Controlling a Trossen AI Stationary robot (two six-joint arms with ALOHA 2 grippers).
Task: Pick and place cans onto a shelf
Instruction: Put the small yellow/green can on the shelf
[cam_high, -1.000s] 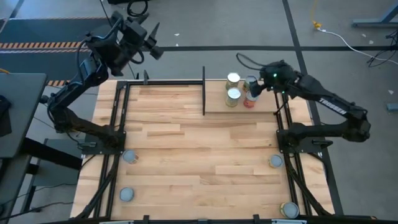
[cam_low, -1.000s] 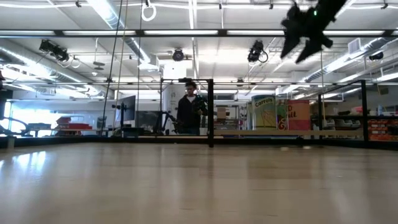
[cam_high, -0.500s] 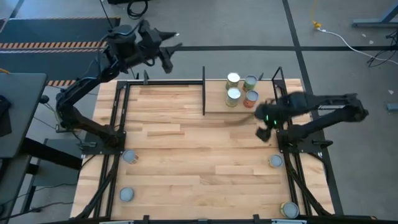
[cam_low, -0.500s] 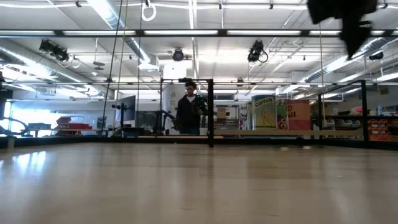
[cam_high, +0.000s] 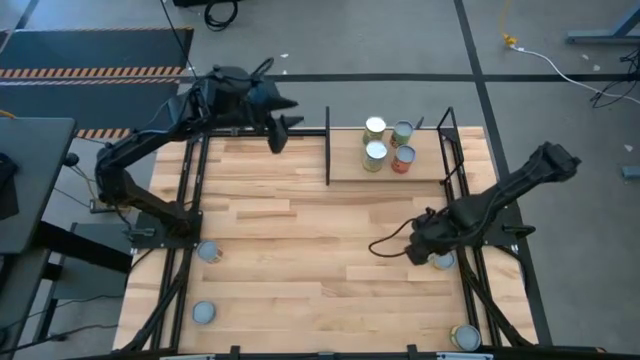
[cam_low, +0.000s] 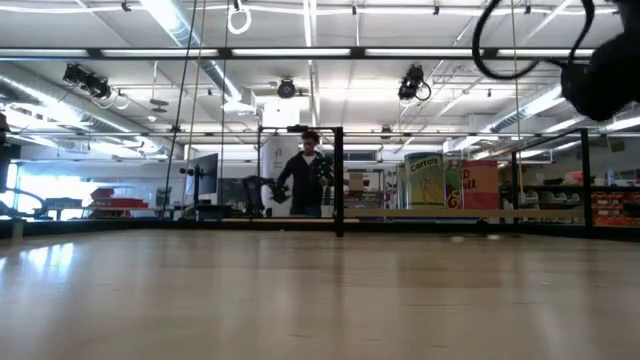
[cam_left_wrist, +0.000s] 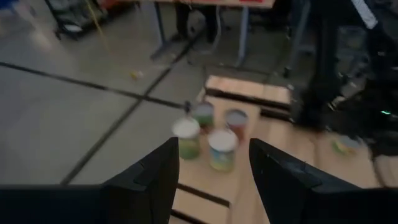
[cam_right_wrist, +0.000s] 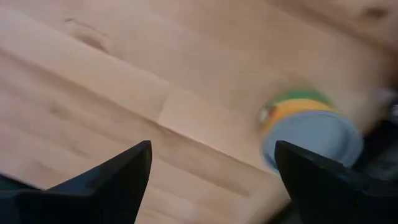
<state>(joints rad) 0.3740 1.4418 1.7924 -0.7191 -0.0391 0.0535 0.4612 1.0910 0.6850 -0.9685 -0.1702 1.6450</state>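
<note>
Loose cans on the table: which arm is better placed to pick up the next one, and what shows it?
The right. Its hand hangs open right beside a green-labelled can at the table's right edge. The left hand is up near the shelf, far from any loose can.

Only 1 text could be read: "Carrots" on a colourful can on the shelf. The other cans' (cam_high: 374, 151) labels could not be fully read.

Left gripper (cam_high: 283, 128): I see it raised near the table's far edge, fingers apart.
Right gripper (cam_high: 417, 246): low over the right side, fingers spread wide.
</note>
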